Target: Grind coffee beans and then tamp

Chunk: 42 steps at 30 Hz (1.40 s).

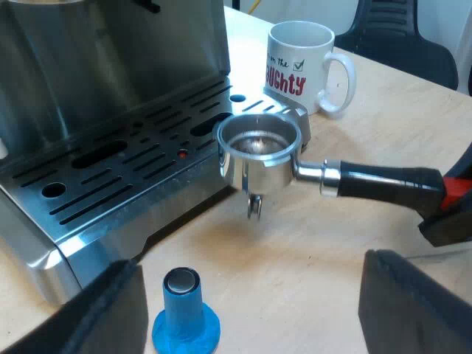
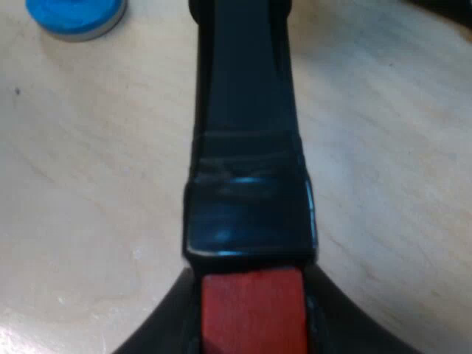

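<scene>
Now, holder (image 1: 258, 147): level, bowl upward, at the front corner of the tray (image 1: 110, 166); its spout hangs clear of the table (image 1: 310, 251), with a shadow beneath. Whether the bowl touches the tray cannot be told.
Bowl: shiny metal inside.
Handle (image 1: 383, 181): dark, reaching away from the machine (image 1: 110, 59), finishing in the red end (image 2: 252, 310).
Right gripper (image 2: 252, 321): clenched on the holder; black fingers (image 2: 166, 324) press both sides of the red end, and the handle runs straight away from the camera, over the table.
Left gripper (image 1: 251, 310): released, fingers (image 1: 110, 310) wide apart and grasping nothing, above the table near the machine's front.
Tamper (image 1: 186, 313): blue with a metal top, upright on the table, near the machine's front corner and below the spread left fingers; well apart from the holder. Its blue base sits left of the handle in the right wrist view.
Mug (image 1: 302, 66): white with red lettering, on the table just beyond the tray and holder.
Chair (image 1: 398, 29): dark, past the table's edge.
</scene>
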Each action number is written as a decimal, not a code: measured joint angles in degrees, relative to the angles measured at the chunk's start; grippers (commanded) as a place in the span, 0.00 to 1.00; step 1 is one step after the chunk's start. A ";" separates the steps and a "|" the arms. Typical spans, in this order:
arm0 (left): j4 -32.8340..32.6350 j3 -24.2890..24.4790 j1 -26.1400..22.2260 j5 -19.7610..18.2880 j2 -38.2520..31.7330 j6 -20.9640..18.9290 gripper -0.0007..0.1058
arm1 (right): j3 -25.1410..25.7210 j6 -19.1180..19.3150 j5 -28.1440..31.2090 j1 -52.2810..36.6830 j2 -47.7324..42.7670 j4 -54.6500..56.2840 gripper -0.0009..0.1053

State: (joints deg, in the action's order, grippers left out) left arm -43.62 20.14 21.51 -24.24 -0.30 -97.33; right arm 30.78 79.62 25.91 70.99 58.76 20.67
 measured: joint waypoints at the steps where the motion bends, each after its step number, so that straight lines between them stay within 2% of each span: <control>1: 0.00 0.00 0.00 0.00 0.00 0.00 0.59 | -0.40 0.54 0.00 0.00 0.00 -0.61 0.01; 6: 0.00 0.00 0.00 0.00 0.00 0.00 0.59 | -3.24 2.13 0.00 0.00 -0.11 -4.71 0.01; 20: 0.00 0.00 0.00 0.00 0.00 0.00 0.59 | -10.42 2.18 0.16 0.00 0.28 -12.99 0.01; 29: 0.00 0.00 0.00 0.00 0.00 0.00 0.59 | -10.45 1.84 0.10 0.00 7.76 -19.55 0.01; 33: 0.00 0.00 0.00 0.00 0.00 0.00 0.59 | -10.45 1.33 -2.98 0.00 10.31 -21.37 0.01; 42: 0.07 0.00 0.00 0.00 0.00 0.00 0.59 | -10.26 1.05 -4.15 0.00 10.64 -21.84 0.01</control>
State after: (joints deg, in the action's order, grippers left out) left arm -43.55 20.14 21.51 -24.24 -0.30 -97.33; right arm 20.53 80.66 21.76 70.99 69.40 -1.17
